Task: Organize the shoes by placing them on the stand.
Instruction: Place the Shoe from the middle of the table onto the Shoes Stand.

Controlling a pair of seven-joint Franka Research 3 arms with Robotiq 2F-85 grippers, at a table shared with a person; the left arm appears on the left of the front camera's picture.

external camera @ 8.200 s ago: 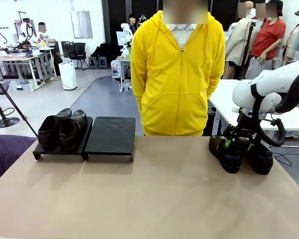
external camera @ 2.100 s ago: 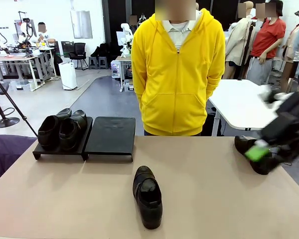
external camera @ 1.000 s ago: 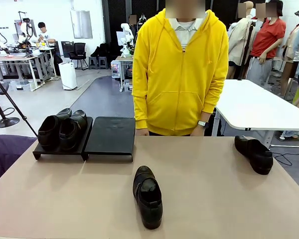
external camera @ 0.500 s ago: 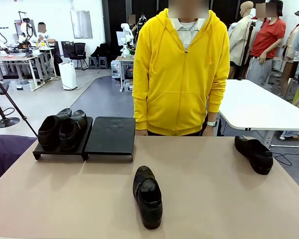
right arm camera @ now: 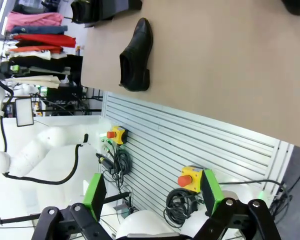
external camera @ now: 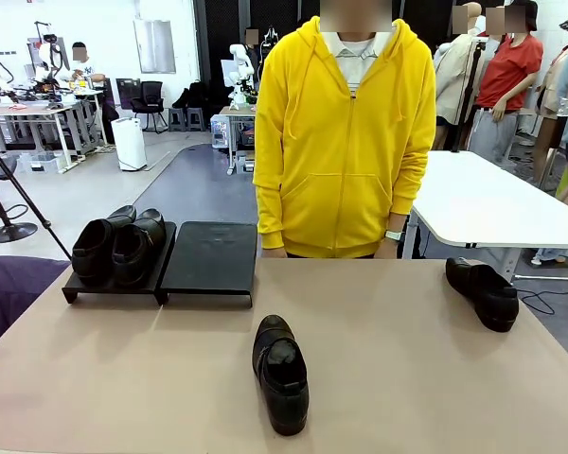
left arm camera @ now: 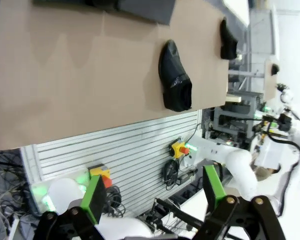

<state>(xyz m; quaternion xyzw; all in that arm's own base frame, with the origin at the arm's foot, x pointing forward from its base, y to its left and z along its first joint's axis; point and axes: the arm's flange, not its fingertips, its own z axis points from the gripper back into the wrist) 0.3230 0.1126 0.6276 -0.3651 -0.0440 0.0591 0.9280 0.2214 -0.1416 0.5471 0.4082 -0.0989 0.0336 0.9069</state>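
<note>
Your left gripper (left arm camera: 154,194) stands with its green pads spread as wide as they go and nothing between them; it is pulled back over the robot's base, well off the tabletop. Your right gripper (right arm camera: 152,192) is the same: jaws fully apart, empty, hanging above the base rail on its own side.

What has changed: a few seconds ago the right gripper was down on the two loose shoes at the far right. Now one glossy black leather loafer (external camera: 281,374) lies alone in the middle of the tan table (external camera: 407,397), toe away from you, and the right arm has cleared the scene. That looks like a staging move that brings the shoe within the left arm's reach. The other loose black loafer (external camera: 483,293) lies near the far right corner.

The low black two-panel stand (external camera: 210,253) sits at the far left. Its left panel carries a pair of black loafers (external camera: 118,248) side by side; its right panel is bare, so two of four look done.

Room is good. The middle loafer has open table all round, and the path to the bare panel is free. Watch the right loafer's closeness to the table's right edge, and the person in the yellow hooded jacket (external camera: 346,142), whose hand (external camera: 386,251) has come forward to the far edge, just beside the stand's right end.
</note>
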